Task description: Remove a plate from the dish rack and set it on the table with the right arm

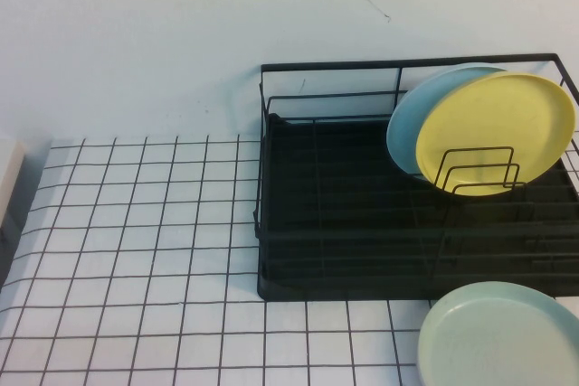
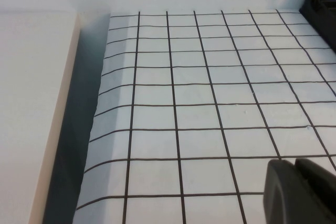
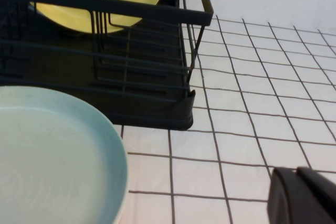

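The dish rack (image 1: 362, 214) is seen standing toward the far right part of the table (image 1: 136, 241), its black tray base resting on the gridded cloth and its long side running along the far edge. Two plates are held in it, both propped on edge at the rack's right end. The yellow plate (image 1: 496, 133) is set in front, leaning against the upright wire loop dividers (image 1: 478, 171), whose loops cross its lower face. The light blue plate (image 1: 418, 115) is stood directly behind it, largely covered, with only its left rim exposed. The rest of the rack's tray is shown bare.

A pale green plate (image 1: 498, 336) is laid flat on the table just in front of the rack, at the near right corner; in the right wrist view it (image 3: 52, 156) is seen just beside the rack's front wall (image 3: 105, 106).

The left gripper (image 2: 296, 192) is shown low over the cloth near the table's left edge, well apart from the rack. The right gripper (image 3: 302, 195) is shown over the table near the rack's corner and the green plate. Nothing is grasped by either; whether the fingers are parted or closed cannot be told.
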Action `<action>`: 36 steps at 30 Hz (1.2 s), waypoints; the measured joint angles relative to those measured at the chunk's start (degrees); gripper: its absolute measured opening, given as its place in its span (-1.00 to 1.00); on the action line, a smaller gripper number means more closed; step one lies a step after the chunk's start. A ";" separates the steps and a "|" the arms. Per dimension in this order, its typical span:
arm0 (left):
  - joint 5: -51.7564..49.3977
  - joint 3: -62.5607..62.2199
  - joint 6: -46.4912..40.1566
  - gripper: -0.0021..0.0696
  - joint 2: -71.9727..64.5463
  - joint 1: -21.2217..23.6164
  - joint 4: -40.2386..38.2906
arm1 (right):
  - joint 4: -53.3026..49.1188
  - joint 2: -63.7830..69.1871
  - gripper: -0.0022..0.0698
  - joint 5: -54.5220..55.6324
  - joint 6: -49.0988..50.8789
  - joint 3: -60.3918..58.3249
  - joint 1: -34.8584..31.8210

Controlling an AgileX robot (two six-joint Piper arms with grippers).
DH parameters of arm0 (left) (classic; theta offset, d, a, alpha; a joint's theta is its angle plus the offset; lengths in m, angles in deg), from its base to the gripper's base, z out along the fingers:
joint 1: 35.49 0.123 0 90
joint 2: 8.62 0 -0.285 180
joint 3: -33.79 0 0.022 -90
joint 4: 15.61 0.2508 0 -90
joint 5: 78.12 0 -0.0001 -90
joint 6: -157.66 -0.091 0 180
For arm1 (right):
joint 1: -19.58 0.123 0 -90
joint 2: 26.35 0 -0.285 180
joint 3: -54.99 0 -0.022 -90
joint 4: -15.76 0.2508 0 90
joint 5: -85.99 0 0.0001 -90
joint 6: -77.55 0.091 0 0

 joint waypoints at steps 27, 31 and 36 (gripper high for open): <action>0.00 0.00 0.00 -0.95 0.00 0.00 0.00 | -4.59 0.00 -0.95 28.32 0.77 -0.52 0.00; 0.00 0.00 0.00 -0.95 0.00 0.00 0.00 | -5.24 0.00 -0.95 45.45 0.99 -0.52 0.00; 0.00 0.00 -0.26 -0.95 0.00 0.00 0.00 | -5.01 0.00 -0.95 59.68 0.76 -0.52 0.00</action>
